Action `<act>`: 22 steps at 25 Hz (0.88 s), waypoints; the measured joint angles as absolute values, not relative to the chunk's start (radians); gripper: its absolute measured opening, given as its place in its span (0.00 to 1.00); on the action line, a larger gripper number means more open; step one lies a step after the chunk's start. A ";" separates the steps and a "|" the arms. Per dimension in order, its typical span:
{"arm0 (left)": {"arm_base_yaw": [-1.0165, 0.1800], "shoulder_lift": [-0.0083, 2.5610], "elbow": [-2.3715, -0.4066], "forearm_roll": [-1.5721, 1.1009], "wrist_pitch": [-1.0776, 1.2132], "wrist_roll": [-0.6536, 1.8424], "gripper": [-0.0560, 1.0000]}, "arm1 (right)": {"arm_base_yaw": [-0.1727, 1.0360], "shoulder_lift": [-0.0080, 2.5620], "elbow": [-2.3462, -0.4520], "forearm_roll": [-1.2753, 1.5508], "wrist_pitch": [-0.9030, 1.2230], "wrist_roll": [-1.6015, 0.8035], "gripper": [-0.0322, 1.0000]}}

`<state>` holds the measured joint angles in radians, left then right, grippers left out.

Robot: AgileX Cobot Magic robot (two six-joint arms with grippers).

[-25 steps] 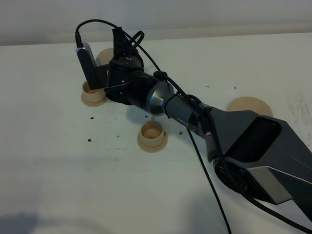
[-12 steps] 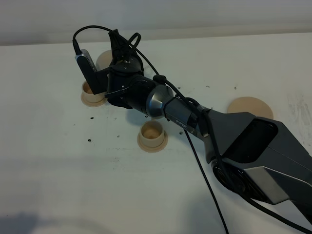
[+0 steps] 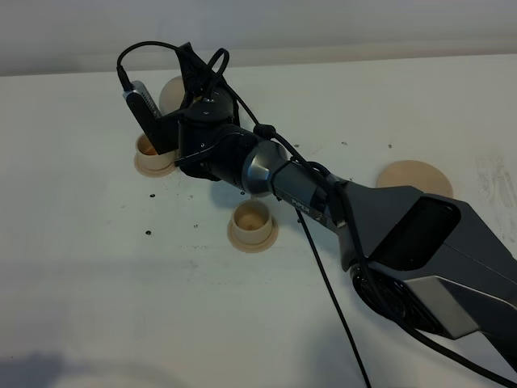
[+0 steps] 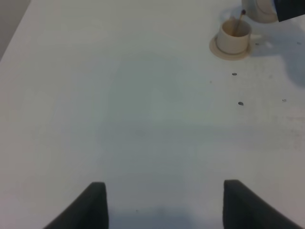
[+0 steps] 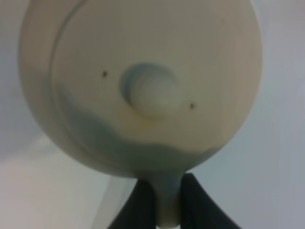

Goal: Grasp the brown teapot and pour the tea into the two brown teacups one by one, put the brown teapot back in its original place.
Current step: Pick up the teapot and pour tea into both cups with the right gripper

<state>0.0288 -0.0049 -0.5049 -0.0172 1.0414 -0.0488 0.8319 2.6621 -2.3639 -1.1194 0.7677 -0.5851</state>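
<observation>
The white table [image 3: 97, 267] is bare and matte, peppered with a few dark specks [image 3: 149, 233] near its middle, and it runs back to a pale wall [image 3: 323, 24] with a soft grey shadow along the join. The dark right arm [image 3: 323, 198] stretches across from the right side to the far left part of the table, cable looping over its wrist. The right gripper [image 5: 164, 202] has its two black fingers [image 5: 139, 205] pressed in on the loop handle [image 5: 164, 198] of the brown teapot [image 5: 143, 81], so the pot's round body and lid knob [image 5: 152, 95] sit just beyond the fingertips. The pot is held up off the table, just above and beside the far teacup [image 3: 148, 148], and a thin brown line runs from its spout into that cup. The nearer teacup [image 3: 252, 222] stands on its saucer a little toward the middle, apart from the pot. The wide round saucer disc [image 3: 414, 178] lies by itself well off to the right. The left gripper [image 4: 164, 207] hangs over bare table, fingers spread wide and holding nothing, well apart from the far teacup.
</observation>
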 joint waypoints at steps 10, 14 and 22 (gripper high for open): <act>0.029 -0.005 -0.505 -0.017 1.041 -0.049 0.55 | 0.832 2.662 -2.364 -1.142 0.766 -0.630 0.15; 0.029 -0.005 -0.505 -0.017 1.041 -0.049 0.55 | 0.832 2.662 -2.364 -1.142 0.766 -0.642 0.15; 0.029 -0.005 -0.505 -0.017 1.041 -0.049 0.55 | 0.851 2.662 -2.364 -1.191 0.765 -0.646 0.15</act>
<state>0.0288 -0.0049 -0.5049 -0.0172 1.0414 -0.0488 0.8511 2.6621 -2.3639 -1.1909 0.7653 -0.6457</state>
